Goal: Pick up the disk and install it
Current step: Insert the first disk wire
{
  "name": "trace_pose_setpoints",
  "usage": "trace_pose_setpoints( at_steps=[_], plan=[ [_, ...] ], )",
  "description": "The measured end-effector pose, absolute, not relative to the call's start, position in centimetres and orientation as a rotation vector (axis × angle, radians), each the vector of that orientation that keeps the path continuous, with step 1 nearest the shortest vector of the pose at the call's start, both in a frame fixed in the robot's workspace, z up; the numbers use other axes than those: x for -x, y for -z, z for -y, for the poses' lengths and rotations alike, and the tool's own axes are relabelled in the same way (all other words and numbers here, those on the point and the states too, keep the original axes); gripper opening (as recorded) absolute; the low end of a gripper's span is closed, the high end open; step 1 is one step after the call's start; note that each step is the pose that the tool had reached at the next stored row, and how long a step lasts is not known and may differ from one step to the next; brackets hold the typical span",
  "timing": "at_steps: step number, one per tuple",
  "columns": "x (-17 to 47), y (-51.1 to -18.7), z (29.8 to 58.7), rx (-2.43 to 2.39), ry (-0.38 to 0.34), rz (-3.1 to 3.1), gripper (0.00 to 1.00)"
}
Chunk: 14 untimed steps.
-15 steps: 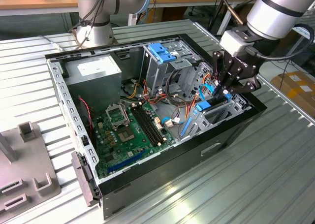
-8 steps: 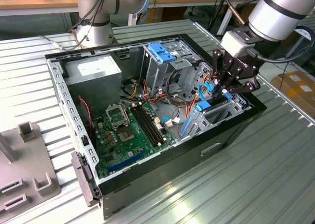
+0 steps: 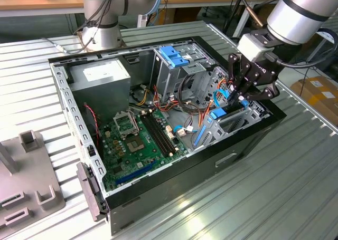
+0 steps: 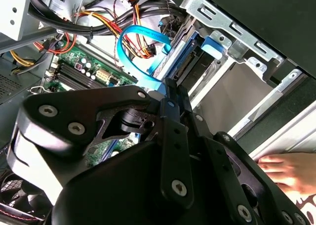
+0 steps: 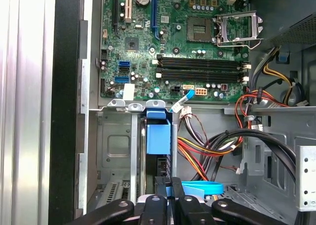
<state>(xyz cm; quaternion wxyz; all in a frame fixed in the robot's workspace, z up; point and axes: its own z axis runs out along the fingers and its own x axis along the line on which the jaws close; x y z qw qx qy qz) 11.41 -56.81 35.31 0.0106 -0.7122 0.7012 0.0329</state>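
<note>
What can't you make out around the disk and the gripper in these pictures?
1. Near end of the disk: first wrist view, covered by the gripper.
2. How deep the disk sits: exterior view, the gripper stands in front.
3. Rest of a hand: second wrist view, cut off by the picture's edge and the gripper.

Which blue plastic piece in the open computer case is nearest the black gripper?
The light-blue tab in the bay at the gripper; the other blue bracket tops the drive cage.
</note>
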Motion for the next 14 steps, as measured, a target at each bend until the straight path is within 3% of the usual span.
trace_pose_setpoints(
  at_steps=[14],
  plan=[
    [-11.41,-35.03,56.90,2.221,-0.103,-2.186,0.16]
  ],
)
